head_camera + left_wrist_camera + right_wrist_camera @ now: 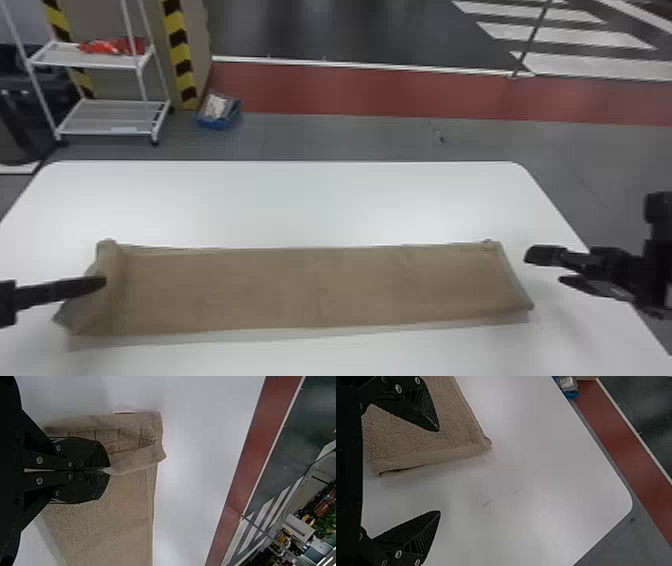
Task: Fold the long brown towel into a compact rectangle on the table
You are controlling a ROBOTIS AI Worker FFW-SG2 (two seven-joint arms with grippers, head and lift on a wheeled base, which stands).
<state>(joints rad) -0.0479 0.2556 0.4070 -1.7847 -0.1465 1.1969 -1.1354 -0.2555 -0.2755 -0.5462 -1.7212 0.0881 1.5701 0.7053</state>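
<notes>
The long brown towel lies as a strip across the white table, its left end lifted and bunched. At that end is my left gripper; in the left wrist view the left gripper is shut on a pinched ridge of the towel. Off the strip's right end, over the table, my right gripper stands open. In the right wrist view the right gripper has its fingers wide apart, with the towel's end edge between and below them and not gripped.
The white table extends beyond the towel on its far side, with rounded far corners. Past it on the floor stand a white wheeled rack and a blue bin, at the back left.
</notes>
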